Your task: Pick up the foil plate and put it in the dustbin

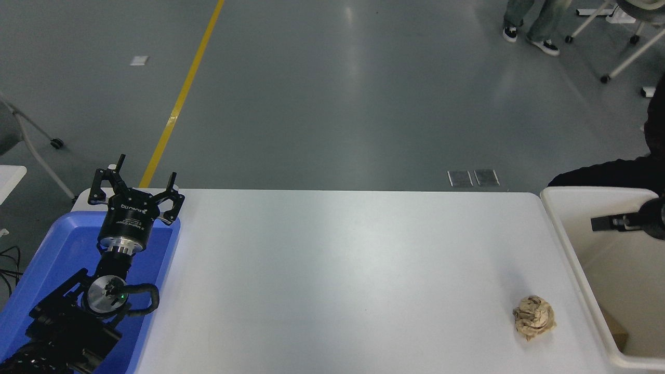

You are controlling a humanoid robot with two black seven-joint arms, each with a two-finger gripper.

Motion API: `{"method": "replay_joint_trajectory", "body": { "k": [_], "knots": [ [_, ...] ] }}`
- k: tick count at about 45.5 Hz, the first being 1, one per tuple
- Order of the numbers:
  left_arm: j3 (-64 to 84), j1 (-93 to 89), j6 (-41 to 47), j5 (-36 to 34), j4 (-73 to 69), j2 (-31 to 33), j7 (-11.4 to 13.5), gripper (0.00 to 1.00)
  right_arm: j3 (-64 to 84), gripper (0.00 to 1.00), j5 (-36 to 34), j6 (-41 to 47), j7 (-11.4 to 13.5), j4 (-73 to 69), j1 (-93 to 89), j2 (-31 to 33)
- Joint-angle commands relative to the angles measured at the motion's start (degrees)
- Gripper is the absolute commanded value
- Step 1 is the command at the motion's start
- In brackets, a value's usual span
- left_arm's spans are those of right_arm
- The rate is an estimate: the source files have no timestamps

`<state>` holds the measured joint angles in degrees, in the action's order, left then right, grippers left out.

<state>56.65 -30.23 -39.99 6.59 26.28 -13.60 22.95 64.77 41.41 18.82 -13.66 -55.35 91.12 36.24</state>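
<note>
The dustbin (587, 193) is a cream-white bin at the table's right end, cut off by the picture's edge. The foil plate does not show in this view; the part of the bin's inside that I see holds no silver. My right gripper (605, 223) reaches in from the right edge above the bin's far half, with only a small black part of it showing. My left gripper (146, 171) is open and empty, parked over the blue tray at the lower left.
A tan crumpled paper ball (533, 317) lies on the white table (337, 270) near the bin. The blue tray (57, 244) sits under the left arm. A person's dark sleeve (613, 174) is behind the bin. Another person's legs (530, 26) are at the top right.
</note>
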Motion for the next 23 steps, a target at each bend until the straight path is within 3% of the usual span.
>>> {"method": "replay_joint_trajectory", "body": {
  "k": [1,10,14,23],
  "knots": [
    [-0.1,0.0,0.0,0.0,0.0,0.0,0.0,1.00,3.8,1.00,-7.8,15.2,-0.5,-19.5,19.1,-4.4],
    [-0.1,0.1,0.0,0.0,0.0,0.0,0.1,1.00,0.2,1.00,-26.1,25.5,-0.5,-25.1,27.4,-10.0],
    [-0.1,0.1,0.1,0.0,0.0,0.0,0.1,1.00,0.1,1.00,-31.6,26.2,-0.5,-25.1,31.8,-12.8],
    [-0.1,0.1,0.1,0.0,0.0,0.0,0.1,1.00,-0.7,1.00,-33.9,26.2,-0.3,-25.2,40.1,-15.5]
  ]
}}
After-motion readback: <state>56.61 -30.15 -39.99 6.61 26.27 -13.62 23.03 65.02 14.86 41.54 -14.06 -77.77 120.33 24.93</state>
